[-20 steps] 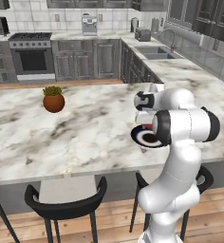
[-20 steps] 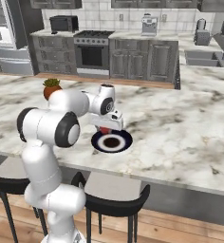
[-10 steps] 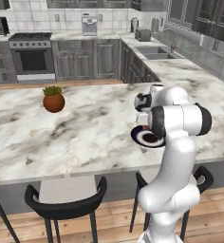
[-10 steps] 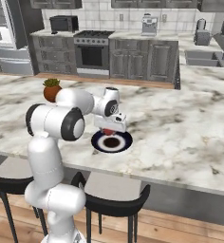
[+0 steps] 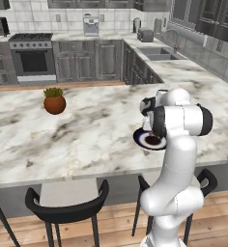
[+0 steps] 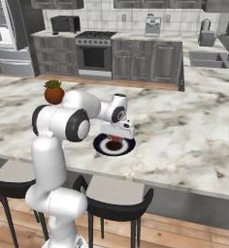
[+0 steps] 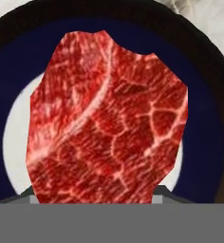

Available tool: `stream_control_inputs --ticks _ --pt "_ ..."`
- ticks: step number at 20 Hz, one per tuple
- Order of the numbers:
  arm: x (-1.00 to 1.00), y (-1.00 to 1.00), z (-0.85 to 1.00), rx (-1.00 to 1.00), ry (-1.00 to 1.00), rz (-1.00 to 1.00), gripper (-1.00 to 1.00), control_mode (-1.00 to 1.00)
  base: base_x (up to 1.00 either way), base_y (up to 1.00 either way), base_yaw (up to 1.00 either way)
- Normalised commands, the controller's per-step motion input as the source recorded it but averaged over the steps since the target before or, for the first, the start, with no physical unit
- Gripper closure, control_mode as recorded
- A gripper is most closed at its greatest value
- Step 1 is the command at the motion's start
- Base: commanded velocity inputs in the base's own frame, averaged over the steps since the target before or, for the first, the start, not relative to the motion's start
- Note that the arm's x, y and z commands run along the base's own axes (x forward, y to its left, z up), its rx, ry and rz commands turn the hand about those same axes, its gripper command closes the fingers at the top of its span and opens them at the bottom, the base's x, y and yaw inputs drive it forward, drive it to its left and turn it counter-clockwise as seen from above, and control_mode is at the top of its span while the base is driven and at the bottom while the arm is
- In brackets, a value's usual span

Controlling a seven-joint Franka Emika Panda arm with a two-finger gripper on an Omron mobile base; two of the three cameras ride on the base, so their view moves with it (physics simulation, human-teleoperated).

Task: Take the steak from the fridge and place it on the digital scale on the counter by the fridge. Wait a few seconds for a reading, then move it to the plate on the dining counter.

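The steak (image 7: 109, 118), a bright red marbled lump, hangs between the fingertips of my gripper (image 7: 93, 193), which is shut on it. Right beneath it lies the plate (image 7: 204, 118), with a dark navy rim and a white ring around a dark brown centre. From the right base view, the gripper (image 6: 118, 137) points down at the plate (image 6: 99, 145) on the dining counter (image 6: 184, 131), with the steak (image 6: 115, 142) low over the plate's centre. In the left base view my arm hides part of the plate (image 5: 139, 138). The fridge (image 6: 5, 43) stands far back on the left. The digital scale is on the far counter by the fridge.
A potted plant (image 5: 54, 102) stands on the dining counter (image 5: 87, 130), to the left of the plate. Black stools (image 6: 114, 203) are tucked under the near edge. A stove and grey cabinets line the far wall, and a sink counter runs along the right.
The hand has sunk a little towards the plate with the steak still in it. The elbow has swung slightly. Plate and plant have not moved.
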Motion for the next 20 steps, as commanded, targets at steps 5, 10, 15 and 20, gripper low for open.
stream_control_inputs --ticks 5,10,15,20 --pt "0.08 0.00 -0.31 0.00 0.06 0.00 1.00 -1.00 0.00 0.00 0.00" --pt "0.01 0.00 -0.26 0.00 0.07 0.00 1.00 -1.00 0.00 0.00 0.00" --pt "0.00 0.00 -0.08 0.00 0.06 0.00 1.00 -1.00 0.00 0.00 0.00" --pt "0.00 0.00 0.00 0.00 0.03 0.00 1.00 -1.00 0.00 0.00 0.00"
